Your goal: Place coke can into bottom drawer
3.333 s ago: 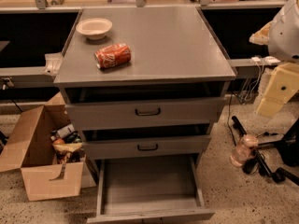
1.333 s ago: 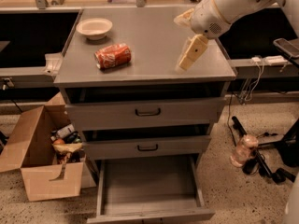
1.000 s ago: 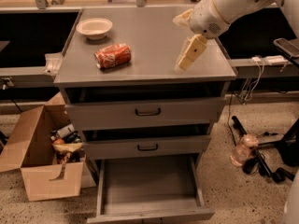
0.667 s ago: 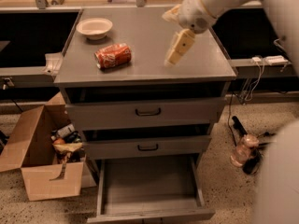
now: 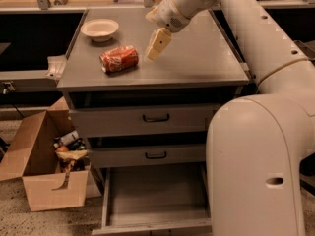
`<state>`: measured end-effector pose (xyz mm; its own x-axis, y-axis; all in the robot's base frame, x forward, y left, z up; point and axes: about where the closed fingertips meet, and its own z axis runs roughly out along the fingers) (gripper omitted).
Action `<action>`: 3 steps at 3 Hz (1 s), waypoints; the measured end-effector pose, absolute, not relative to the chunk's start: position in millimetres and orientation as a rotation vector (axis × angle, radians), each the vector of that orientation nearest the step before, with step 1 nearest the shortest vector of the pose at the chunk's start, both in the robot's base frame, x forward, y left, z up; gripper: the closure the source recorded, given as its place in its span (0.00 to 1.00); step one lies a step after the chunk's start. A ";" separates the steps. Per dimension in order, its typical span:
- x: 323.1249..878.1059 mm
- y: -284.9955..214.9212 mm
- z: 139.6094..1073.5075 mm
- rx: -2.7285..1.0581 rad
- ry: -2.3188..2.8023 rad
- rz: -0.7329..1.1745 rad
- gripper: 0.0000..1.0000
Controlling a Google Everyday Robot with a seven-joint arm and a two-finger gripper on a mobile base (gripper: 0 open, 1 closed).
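Note:
The coke can (image 5: 119, 58) lies on its side on the grey cabinet top (image 5: 197, 58), left of centre. My gripper (image 5: 153, 52) hangs just right of the can, a little above the top, pointing down and left; it does not touch the can. The bottom drawer (image 5: 155, 200) is pulled out at floor level, a wide shallow grey tray with nothing in it.
A cream bowl (image 5: 100, 29) sits at the back left of the cabinet top. The two upper drawers (image 5: 156, 118) are closed. An open cardboard box (image 5: 47, 171) with clutter stands on the floor at the left. My large white arm (image 5: 256, 146) fills the right foreground.
My gripper has swung from the right side of the cabinet leftward across the top and now sits close beside the can. The can, the bowl and the drawers have not moved.

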<state>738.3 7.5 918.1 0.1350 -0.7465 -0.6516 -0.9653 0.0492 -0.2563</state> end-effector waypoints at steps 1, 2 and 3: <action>750.7 34.9 900.9 -1.662 1.642 0.489 0.00; 752.1 50.6 885.3 -1.615 1.631 0.537 0.00; 754.8 64.1 858.8 -1.581 1.647 0.587 0.00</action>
